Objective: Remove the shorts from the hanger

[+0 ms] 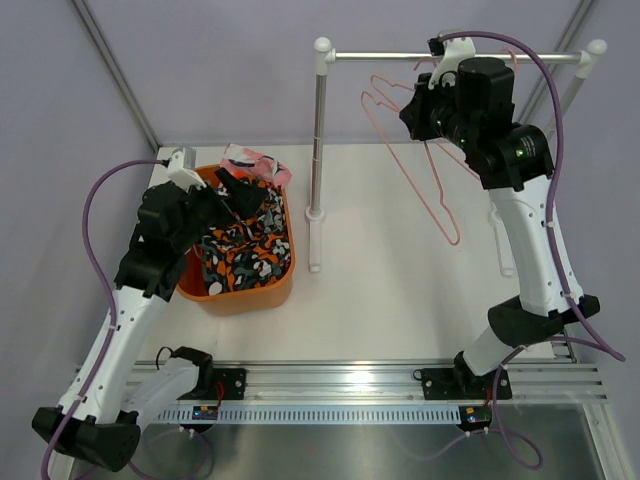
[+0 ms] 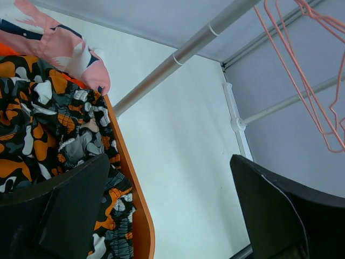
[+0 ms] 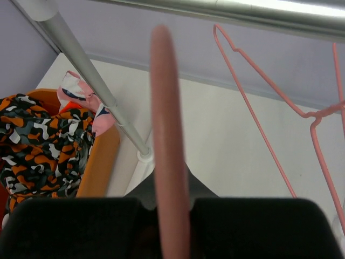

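left gripper (image 2: pixel 172 205) spread above patterned shorts (image 2: pixel 43 108) (in orange bin (image 2: pixel 141 218)), right gripper (image 3: pixel 171 211) clamped on pink hanger (image 3: pixel 164 108)

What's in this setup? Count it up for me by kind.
Robot arms: 2, left arm and right arm
Orange basket: 1
Shorts visible in it: 2, pink patterned pair and black-orange-white pair
Pink wire hangers: at least 2, wires overlap
Clothes rail: 1
Total: at least 8

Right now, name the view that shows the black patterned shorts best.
Top external: most of the black patterned shorts show, lying in the orange bin. Left wrist gives a close patch, cropped; right wrist only a part at its left edge.
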`<state>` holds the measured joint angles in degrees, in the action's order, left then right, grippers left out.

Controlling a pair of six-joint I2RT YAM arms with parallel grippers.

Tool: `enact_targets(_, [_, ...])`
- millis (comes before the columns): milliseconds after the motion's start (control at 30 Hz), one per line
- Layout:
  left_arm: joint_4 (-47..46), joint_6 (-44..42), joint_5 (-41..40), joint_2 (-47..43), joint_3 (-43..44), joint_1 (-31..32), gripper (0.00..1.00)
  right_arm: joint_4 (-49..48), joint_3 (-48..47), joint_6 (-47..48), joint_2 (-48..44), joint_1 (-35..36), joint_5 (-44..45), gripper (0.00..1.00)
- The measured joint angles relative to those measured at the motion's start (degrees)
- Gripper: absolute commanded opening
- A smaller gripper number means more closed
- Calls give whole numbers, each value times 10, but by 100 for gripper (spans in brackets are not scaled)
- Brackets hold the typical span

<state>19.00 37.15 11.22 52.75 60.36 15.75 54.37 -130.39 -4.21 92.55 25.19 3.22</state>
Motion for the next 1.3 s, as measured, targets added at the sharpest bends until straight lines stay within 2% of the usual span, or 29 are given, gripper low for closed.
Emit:
enact_targets(233, [26, -31, 20, -42, -10, 2, 99, -36, -38, 15, 30, -49, -75, 0])
enact_targets(600, [49, -62, 38, -52, -28, 2, 99, -38, -161, 21, 139, -57, -87, 0])
enact_targets(900, [55, -78, 41, -52, -37, 2, 99, -40, -162, 17, 196, -57, -84, 0])
enact_targets(1200, [56, -87, 42, -57, -48, 2, 99, -85, -110, 0, 194, -57, -89, 0])
enact_targets(1300, [56, -90, 42, -58, -48, 2, 99, -111, -78, -9, 179, -57, -90, 11])
